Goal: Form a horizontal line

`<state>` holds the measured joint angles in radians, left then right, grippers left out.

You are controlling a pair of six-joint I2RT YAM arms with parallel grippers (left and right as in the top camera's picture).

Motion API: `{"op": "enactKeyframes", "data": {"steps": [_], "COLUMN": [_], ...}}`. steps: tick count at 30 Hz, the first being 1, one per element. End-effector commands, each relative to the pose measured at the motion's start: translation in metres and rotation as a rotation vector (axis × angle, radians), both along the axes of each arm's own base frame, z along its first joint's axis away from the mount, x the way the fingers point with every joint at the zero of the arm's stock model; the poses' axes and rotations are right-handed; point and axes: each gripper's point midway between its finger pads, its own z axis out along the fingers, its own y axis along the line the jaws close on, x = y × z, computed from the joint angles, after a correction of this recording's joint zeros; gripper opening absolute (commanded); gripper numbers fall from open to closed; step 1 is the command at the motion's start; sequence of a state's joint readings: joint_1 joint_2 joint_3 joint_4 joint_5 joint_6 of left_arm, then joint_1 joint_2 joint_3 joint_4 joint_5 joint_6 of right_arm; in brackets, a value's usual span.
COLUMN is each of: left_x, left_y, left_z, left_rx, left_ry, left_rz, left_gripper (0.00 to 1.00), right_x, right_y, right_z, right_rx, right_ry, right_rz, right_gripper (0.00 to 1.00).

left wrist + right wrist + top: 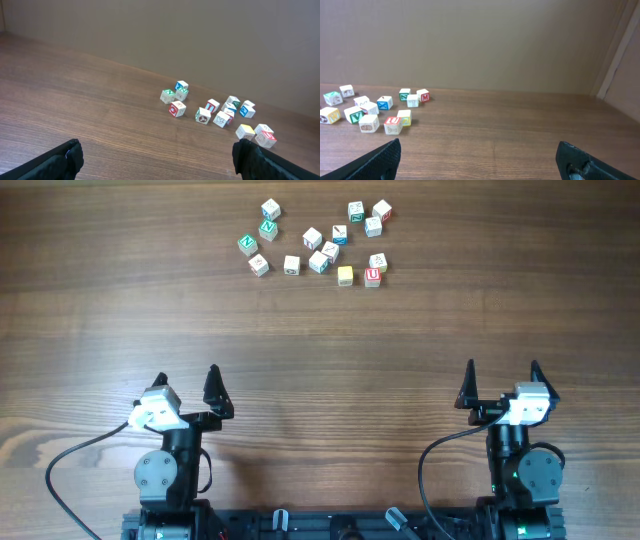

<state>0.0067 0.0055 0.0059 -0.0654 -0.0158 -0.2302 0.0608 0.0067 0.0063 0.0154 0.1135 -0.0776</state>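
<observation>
My left pincer (187,374) and right pincer (502,366) both stood with fingers spread wide, holding nothing, at 7 and 5 o'clock on the table (320,360). The cubes (319,262) lay well apart from me at 12 o'clock, loosely scattered and not yet lined up. The yellowish cube (345,275) sat at the scatter's 5 o'clock, with a red U cube (372,277) just beside it at its 3 o'clock.

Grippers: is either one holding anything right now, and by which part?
Nothing is held. The left gripper and right gripper are both open and empty, well short of the scattered cubes.
</observation>
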Motion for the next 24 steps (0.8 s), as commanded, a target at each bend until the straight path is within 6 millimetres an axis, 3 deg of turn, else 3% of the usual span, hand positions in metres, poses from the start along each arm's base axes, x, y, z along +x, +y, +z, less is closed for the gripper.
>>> {"op": "enactKeyframes", "data": {"steps": [1,16,24], "left_x": [0.000,0.000,-0.002], "left_y": [-0.004,-0.006,-0.025], "left_z": [-0.002,-0.002,0.007], "left_rx": [0.013,0.012,0.006], "left_ry": [0.010,0.007,-0.014], "left_rz": [-0.021,-0.033,-0.146], "left_gripper": [1.00,1.00,1.00], "right_x": [0.000,0.000,0.000], "right_y": [-0.003,-0.003,-0.003], "right_z": [0.000,0.000,0.000], "right_rx": [-0.013,-0.013,-0.012], "right_ry": [0.001,0.001,0.001], "right_rz": [-0.018,-0.018,-0.018], "right_gripper": [1.00,1.00,1.00]}}
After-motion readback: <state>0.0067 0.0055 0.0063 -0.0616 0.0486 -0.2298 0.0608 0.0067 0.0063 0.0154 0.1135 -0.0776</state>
